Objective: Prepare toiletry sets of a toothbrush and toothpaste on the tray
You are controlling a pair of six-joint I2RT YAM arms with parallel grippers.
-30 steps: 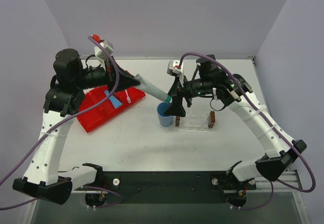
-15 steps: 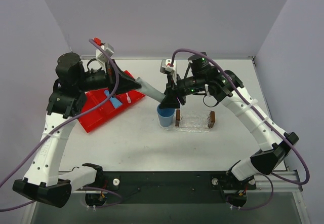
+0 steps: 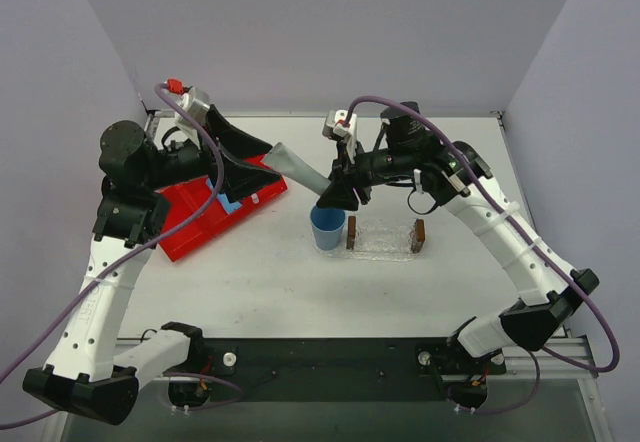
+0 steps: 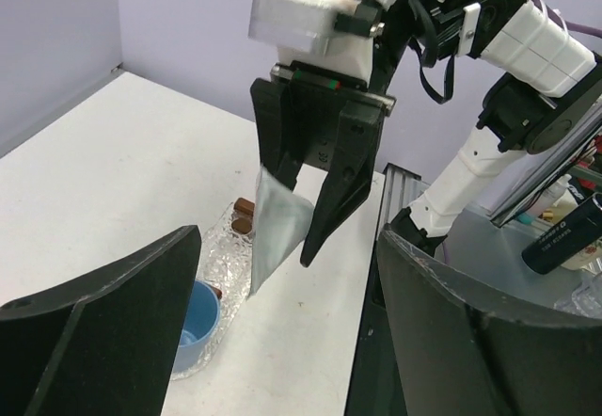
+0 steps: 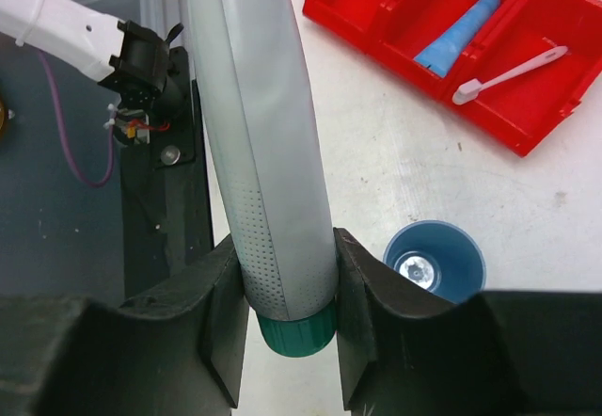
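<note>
Left gripper: jaws now spread wide, no longer clamping the pale toothpaste; otherwise almost unmoved.
Right gripper: now closed on the pale tube just above its green cap; open a second ago.
Red bin: unmoved near the table's left edge, with the blue toothpaste and the toothbrush in adjoining compartments.
Tray: mid-table, just right of the blue cup; contents hard to make out.
Pale toothpaste: aloft, slanting above the cup; from above, its cap is hidden by the right gripper.
</note>
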